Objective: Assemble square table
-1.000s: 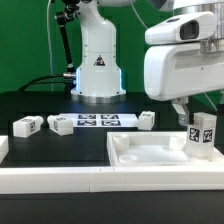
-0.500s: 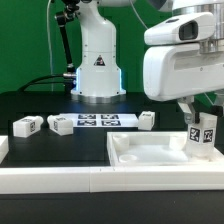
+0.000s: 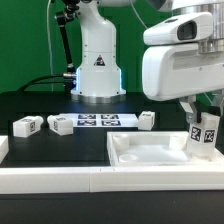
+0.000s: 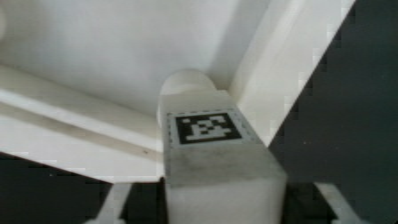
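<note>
The hand (image 3: 203,121) is seen lowered at the exterior view's right, with one finger on either side of a leg (image 3: 205,140). Narrow dark slivers appear between the fingers and the leg in the wrist view, but the leg is clamped.

The leg is found directly under the hand, between the fingers. It stands upright, so its long axis runs straight down out of the hand, and one tagged face is turned toward the wrist camera.

Just beneath the leg lies the square tabletop (image 3: 150,157), raised rim upward. The leg's lower end is placed at the slab's corner region on the exterior view's right. Whether it is seated there or only resting on the surface cannot be judged. The next move is judged to depend on this vertical alignment of leg over corner, with only one arm available to make it.

Farther from the hand, toward the exterior view's left, a second leg (image 3: 147,119) is seen on the black counter (image 3: 35,105). Beyond it are the marker board (image 3: 97,121) and two further legs (image 3: 60,125) (image 3: 27,125), all well apart from the hand. The arm's base (image 3: 97,65) is seen farthest back.
</note>
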`<move>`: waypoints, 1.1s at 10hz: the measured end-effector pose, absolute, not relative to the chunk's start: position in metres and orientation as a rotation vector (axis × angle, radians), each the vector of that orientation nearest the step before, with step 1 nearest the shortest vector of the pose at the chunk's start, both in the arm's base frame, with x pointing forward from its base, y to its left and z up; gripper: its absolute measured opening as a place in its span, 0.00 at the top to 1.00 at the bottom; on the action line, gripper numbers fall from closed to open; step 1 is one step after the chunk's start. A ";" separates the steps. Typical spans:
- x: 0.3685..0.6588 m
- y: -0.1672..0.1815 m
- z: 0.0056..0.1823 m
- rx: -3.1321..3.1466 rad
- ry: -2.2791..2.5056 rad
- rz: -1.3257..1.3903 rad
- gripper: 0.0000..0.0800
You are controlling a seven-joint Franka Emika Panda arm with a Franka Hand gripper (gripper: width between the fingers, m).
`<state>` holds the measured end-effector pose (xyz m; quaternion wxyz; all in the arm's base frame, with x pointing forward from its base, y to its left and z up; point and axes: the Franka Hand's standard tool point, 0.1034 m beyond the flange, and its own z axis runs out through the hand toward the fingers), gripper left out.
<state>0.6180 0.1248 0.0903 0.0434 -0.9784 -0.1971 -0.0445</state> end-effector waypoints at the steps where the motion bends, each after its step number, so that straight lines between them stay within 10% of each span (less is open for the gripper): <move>1: 0.618 0.124 0.090 -3.007 -0.430 -0.135 0.63; 11: 0.619 0.116 0.089 -2.822 0.854 -0.099 0.63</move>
